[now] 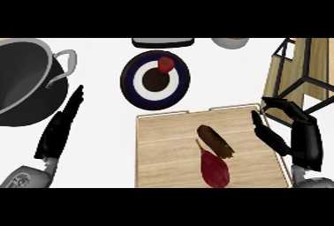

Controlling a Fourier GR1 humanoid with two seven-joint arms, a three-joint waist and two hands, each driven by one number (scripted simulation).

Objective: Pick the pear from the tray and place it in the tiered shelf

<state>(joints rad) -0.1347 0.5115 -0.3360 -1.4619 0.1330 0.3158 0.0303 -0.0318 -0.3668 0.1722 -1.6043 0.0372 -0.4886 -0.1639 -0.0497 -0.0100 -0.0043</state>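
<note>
Pear (214, 171) isn't picked up yet, so 0 steps are done: it's seen lying on the tray (163, 148), right hand (291, 137) held half-curled nearby, shelf (301, 57) untouched.

The white counter (222, 75) before me carried a black pot (23, 66) far left, a ringed plate (129, 82) far centre, a wooden tray (163, 145) near me, and a tiered shelf (306, 57) right.
</note>
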